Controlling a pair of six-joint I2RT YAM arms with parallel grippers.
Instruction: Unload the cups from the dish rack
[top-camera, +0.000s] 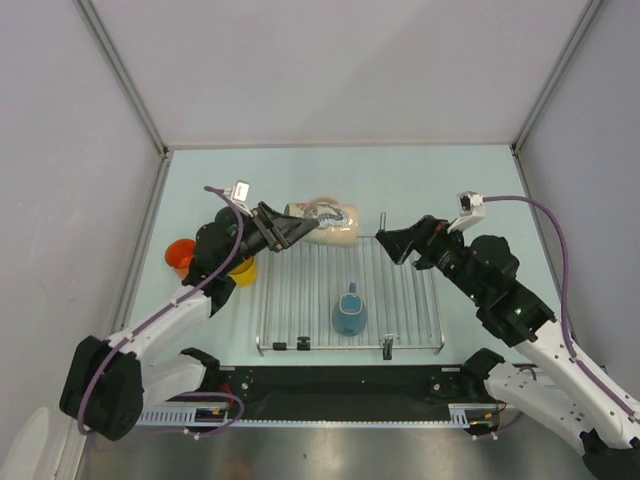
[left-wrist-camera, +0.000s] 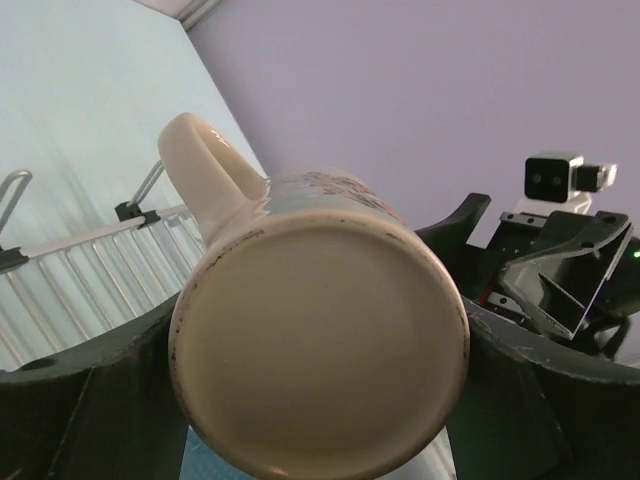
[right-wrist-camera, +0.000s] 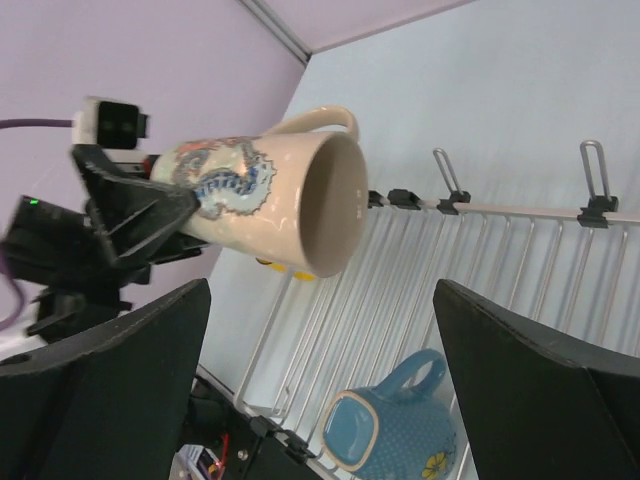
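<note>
This is looking like a robotics lab, a closed test cell rather than a kitchen. Plain grey-lilac panels in metal framing are walling in a pale desk on three sides. The left arm and the right arm are standing on a black rail along the desk's near edge, trailing purple cables and carrying small cameras. A wire dish rack, a cream mug, a blue mug, an orange cup and a yellow cup are showing as the few household things.

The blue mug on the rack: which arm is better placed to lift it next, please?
Right: the right gripper is open and empty at the dish rack; the left gripper holds the cream mug.
</note>
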